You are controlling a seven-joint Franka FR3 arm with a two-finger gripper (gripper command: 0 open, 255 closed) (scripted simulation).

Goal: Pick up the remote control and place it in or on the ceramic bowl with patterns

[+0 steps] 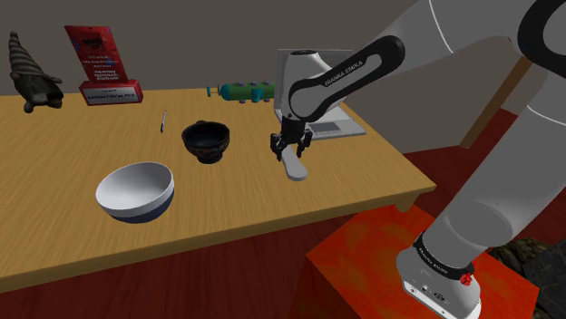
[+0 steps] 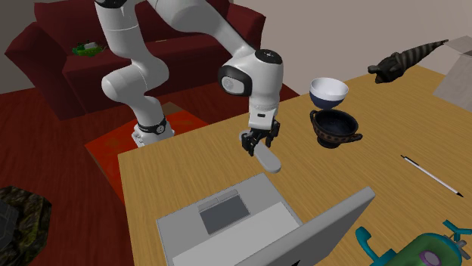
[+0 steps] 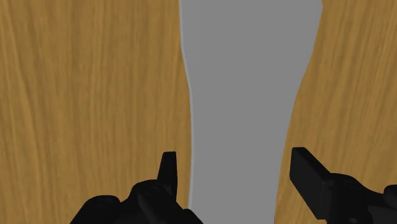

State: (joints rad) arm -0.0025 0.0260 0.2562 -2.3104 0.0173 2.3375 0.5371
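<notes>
Grey remote (image 3: 245,95) lies between end effector's (image 3: 235,158) spread fingers (image 3: 169,173).

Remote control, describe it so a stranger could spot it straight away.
On the wooden table, look between the black handled bowl and the open grey laptop. The plain grey remote lies flat beneath the black gripper, the only long, narrow slab there.

We see a white arm (image 1: 494,172) of thick rounded links with dark joints. Just above the orange stand (image 1: 363,263) sits a small red knob (image 1: 467,278). Farther from the stand, a black band (image 1: 349,68) carries white lettering, and the gripper (image 1: 291,150) is all black.
</notes>
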